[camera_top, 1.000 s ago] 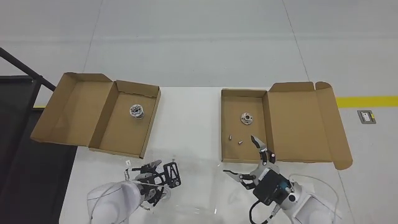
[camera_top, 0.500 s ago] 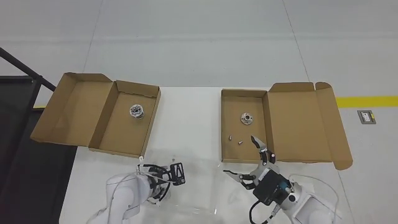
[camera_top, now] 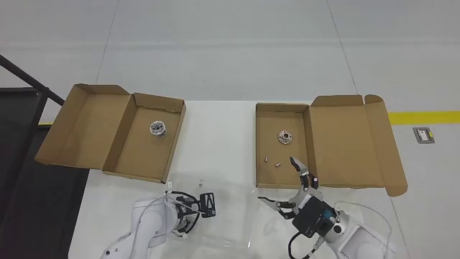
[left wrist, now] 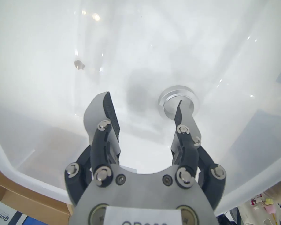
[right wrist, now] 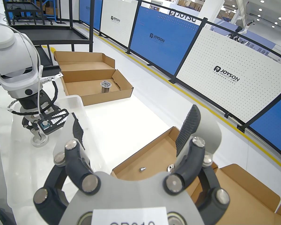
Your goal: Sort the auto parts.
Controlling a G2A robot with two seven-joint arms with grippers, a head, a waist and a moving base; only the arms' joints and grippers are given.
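Over on the far left, the left cardboard box (camera_top: pixel 140 160) holds a single toothed metal hub (camera_top: pixel 157 127), already sorted by the look of it. Coming nearer, here's the action: in the past second the left gripper (left wrist: pixel 143 99) has slid rightward along the near edge of the table and dipped into the clear plastic bin (left wrist: pixel 37 141). Its jaws are spread wide, nothing held, and one fingertip (left wrist: pixel 179 105) now lines up above the bore of the silver flanged ring (left wrist: pixel 168 100) lying flat on the bin floor, the other finger standing off to the side. That reads as the line-up for a pick, so the ring looks to be the next part to be sorted. A small dark fastener (left wrist: pixel 79 64) waits farther back in the bin, well apart from the ring. Moving right, the right gripper (right wrist: pixel 134 115) has not budged; it hangs released and empty at the near edge of the right cardboard box (camera_top: pixel 280 176). Inside that box lie a small flange (camera_top: pixel 285 137), a first bolt (camera_top: pixel 265 156) and a second bolt (camera_top: pixel 276 163) just beside it.
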